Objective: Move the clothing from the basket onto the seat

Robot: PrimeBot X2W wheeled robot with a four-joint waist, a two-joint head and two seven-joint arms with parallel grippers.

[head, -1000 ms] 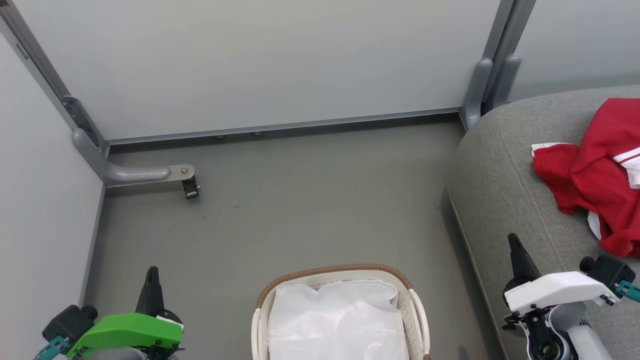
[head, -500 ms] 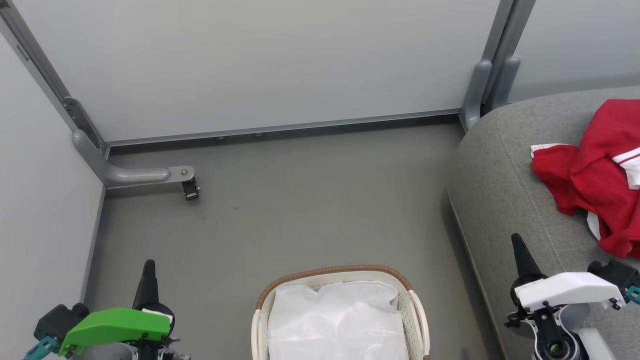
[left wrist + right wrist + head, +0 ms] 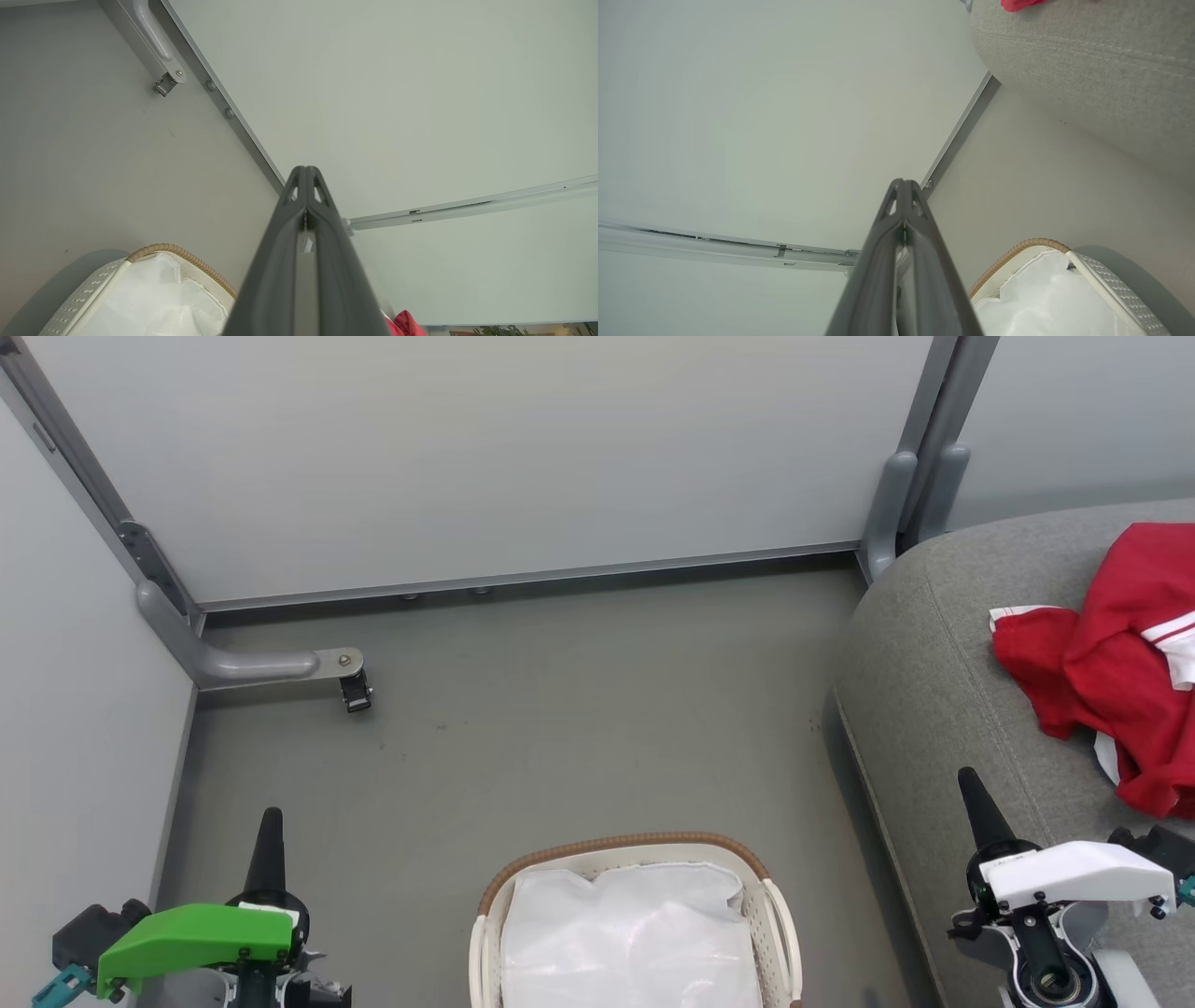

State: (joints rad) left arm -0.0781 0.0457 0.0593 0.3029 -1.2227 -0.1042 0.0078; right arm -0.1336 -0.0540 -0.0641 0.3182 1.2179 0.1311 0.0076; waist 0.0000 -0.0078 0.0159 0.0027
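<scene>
Red clothing (image 3: 1116, 667) with white trim lies crumpled on the grey seat (image 3: 943, 653) at the right. The white basket (image 3: 616, 847) with a brown woven rim stands on the floor at bottom centre, and only its white liner (image 3: 630, 933) shows inside. My left gripper (image 3: 270, 817) is shut and empty, left of the basket above the floor. My right gripper (image 3: 967, 777) is shut and empty too, over the seat's front edge, below and left of the clothing. The wrist views show each pair of fingers (image 3: 306, 219) (image 3: 903, 224) pressed together, with the basket (image 3: 182, 254) (image 3: 1017, 249) beside them.
Grey partition panels (image 3: 485, 457) close off the back and left, and a metal foot with a caster (image 3: 355, 689) juts onto the floor at the left. Open grey floor (image 3: 579, 709) lies between the panels, basket and seat.
Both grippers have barely moved, staying shut. The clothing and basket have not moved.
</scene>
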